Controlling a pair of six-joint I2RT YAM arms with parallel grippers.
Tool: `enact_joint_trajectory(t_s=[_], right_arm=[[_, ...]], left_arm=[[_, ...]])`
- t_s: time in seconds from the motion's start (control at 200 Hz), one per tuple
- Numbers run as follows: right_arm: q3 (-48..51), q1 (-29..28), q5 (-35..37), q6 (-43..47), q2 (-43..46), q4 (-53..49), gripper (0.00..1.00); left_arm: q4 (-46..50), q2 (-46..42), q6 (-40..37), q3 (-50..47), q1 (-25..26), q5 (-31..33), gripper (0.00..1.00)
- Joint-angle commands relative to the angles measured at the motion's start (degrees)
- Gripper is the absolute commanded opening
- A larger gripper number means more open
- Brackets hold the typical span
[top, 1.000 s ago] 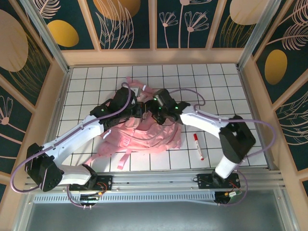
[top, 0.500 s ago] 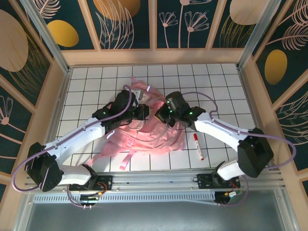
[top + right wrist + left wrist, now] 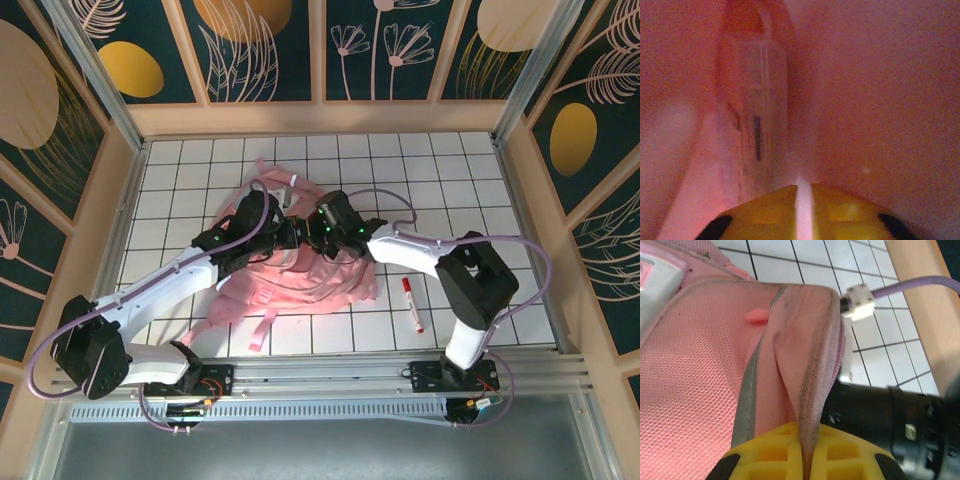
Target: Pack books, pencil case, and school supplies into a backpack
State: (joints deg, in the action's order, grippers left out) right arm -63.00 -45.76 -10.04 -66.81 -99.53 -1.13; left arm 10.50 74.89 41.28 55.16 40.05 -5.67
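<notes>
From above, you see the backpack [image 3: 300,285] mid-bench, with the marker [image 3: 411,304] lying just off its right side. Left wrist: your left claw [image 3: 802,445] pinches a fold of its mesh. Right wrist: your right claw [image 3: 803,197] is nearly closed, with pink fabric all around.

Bright, even overhead light; right-wrist view dim, pink-tinted, blurry inside the backpack [image 3: 865,100].
</notes>
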Motion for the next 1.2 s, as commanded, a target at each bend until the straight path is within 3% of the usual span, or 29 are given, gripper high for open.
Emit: enact_joint_trajectory(t_s=[0.0, 0.14, 0.255, 0.315, 0.41, 0.505, 0.611, 0.741, 0.921, 1.091, 1.196], right_arm=[[2.03, -0.14, 3.60, 3.20, 7.35, -6.94, 0.21], [4.56, 1.03, 10.71, 7.40, 18.67, -21.94, 0.41], [9.70, 4.43, 13.28, 9.05, 28.82, -30.77, 0.49], [12.99, 7.26, 17.99, 9.27, 33.84, -37.78, 0.54], [21.08, 13.77, 26.21, 9.83, 39.94, -45.78, 0.75], [27.00, 17.05, 23.33, 9.21, 42.66, -46.93, 0.82], [31.36, 14.74, 21.55, 5.20, 43.17, -46.42, 0.82], [34.77, 13.02, 18.67, 7.33, 40.19, -41.03, 0.79], [34.97, 11.11, 20.62, 7.12, 35.07, -38.41, 0.73], [37.61, 12.12, 19.13, 8.54, 34.79, -32.37, 0.44], [37.52, 12.33, 19.77, 9.70, 34.75, -30.84, 0.35]], left_arm=[[-8.21, -2.30, 2.19, 2.07, 0.62, 2.03, 0.00], [-8.13, -1.51, 0.20, 2.17, 0.60, 5.92, 0.00], [-8.61, -1.37, -0.53, 0.91, 0.50, 9.77, 0.00], [-8.44, -1.08, -1.43, 0.92, 0.54, 9.98, 0.00], [-7.45, -1.05, -2.64, 0.92, 0.54, 9.99, 0.00], [-7.85, -1.76, -2.89, -0.60, 0.53, 10.26, 0.00], [-6.73, -1.20, -4.28, 0.20, 0.55, 9.68, 0.00], [-6.86, -0.59, -4.80, 0.26, 0.51, 9.36, 0.00], [-6.54, 0.47, -5.59, 2.23, 0.52, 8.55, 0.00], [-7.57, -0.04, -5.25, 1.10, 0.55, 8.47, 0.00], [-7.35, -0.57, -4.87, 0.92, 0.53, 8.54, 0.00]])
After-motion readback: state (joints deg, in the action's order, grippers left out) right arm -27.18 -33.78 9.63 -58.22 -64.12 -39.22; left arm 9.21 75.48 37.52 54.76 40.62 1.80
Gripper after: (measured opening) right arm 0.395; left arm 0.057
